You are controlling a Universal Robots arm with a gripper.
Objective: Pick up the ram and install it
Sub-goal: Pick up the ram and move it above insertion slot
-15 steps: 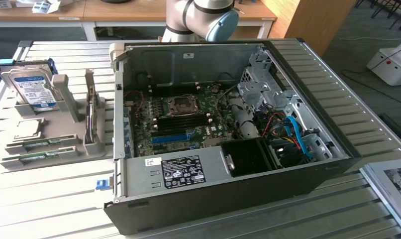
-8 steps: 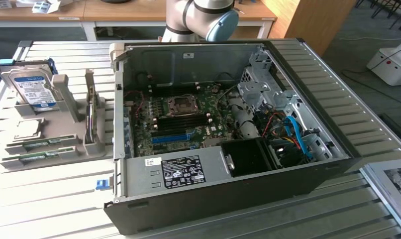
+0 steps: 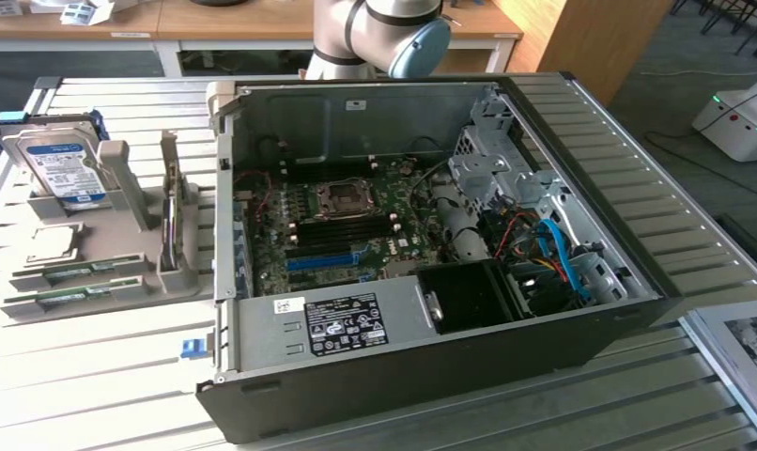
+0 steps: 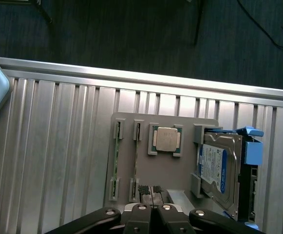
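Exterior view: on the exterior view's left, a grey holder (image 3: 178,272) sits on a ribbed metal table (image 3: 90,376). It carries an upright hard drive (image 3: 63,169), a square silver processor (image 3: 53,244) and, nearest the camera, the ram (image 3: 75,272), a thin green stick lying in its slot. A second stick (image 3: 68,295) like it lies just beside. In the middle of the table stands an open computer case (image 3: 353,366) with its motherboard (image 3: 334,230) exposed. The dark memory slots (image 3: 353,225) below the processor socket look empty. The robot arm (image 3: 378,38) rises behind the case.

Wrist view: looking down on the holder, the second stick (image 4: 116,161) and the ram (image 4: 135,163) rest on edge in their slots, with the processor (image 4: 166,140) and the hard drive (image 4: 216,165) further along. The gripper (image 4: 150,189) hangs above the holder's edge, near the ram's end, its fingers pressed together and grasping nothing.

The task appears barely begun: the ram is not yet picked up, and both the pick and the install remain.
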